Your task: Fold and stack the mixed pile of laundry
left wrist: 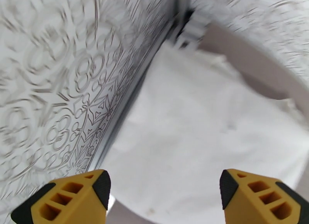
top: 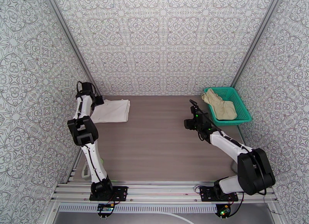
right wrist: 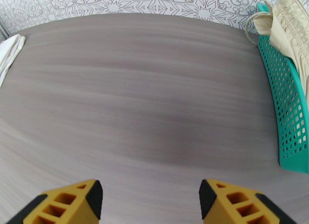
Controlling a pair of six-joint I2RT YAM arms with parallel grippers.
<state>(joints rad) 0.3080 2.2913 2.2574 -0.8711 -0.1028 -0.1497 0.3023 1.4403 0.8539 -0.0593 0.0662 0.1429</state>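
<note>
A: What is the biggest thing in front of you?

B: It is the grey wood-grain table [top: 154, 143], closed on three sides by walls [top: 162, 39] with a grey flower pattern.

A: Where is the laundry?

B: It is in two places, well apart. The white T-shirt [top: 114, 111] lies folded and flat in the far left corner of the table, with its left edge along the wall. The beige shorts [top: 222, 105] lie crumpled in the green mesh basket [top: 241, 105], which stands in the far right corner. One part of the shorts hangs over the basket's far left rim, and in my right wrist view a pale drawstring [right wrist: 251, 24] loops over that rim.

A: And your hands?

B: My left gripper [left wrist: 165, 188] is over the left part of the T-shirt, just beside the wall. Its yellow fingers [left wrist: 73, 199] are spread wide and nothing is between them; I see only white cloth below. I cannot tell if they touch the cloth. My right gripper [right wrist: 148, 196] is over bare table, near the basket's left side. It is also spread apart and holds nothing.
</note>
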